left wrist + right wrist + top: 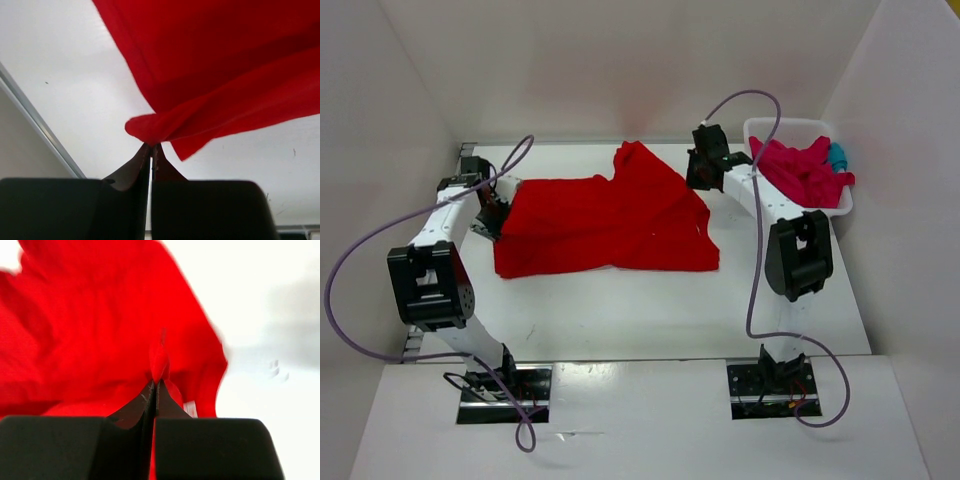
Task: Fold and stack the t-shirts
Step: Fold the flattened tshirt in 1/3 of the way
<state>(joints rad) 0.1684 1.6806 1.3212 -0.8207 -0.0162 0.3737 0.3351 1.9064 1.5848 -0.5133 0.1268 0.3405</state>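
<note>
Left gripper [152, 147] by the table's [620, 310] left edge, right gripper [156, 382] near its far edge, both pinching slivers of red t-shirt [610, 220]. Uneven pulling could easily slip one free.

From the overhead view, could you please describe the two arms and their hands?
The left arm and right arm are white links with black joint housings on black base plates. A purple cable loops along each. The left hand and right hand each have two black fingers tapering to thin tips.

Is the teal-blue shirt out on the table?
No, the teal-blue cotton shirt lies in the white plastic basket beside the crimson-pink shirt.
</note>
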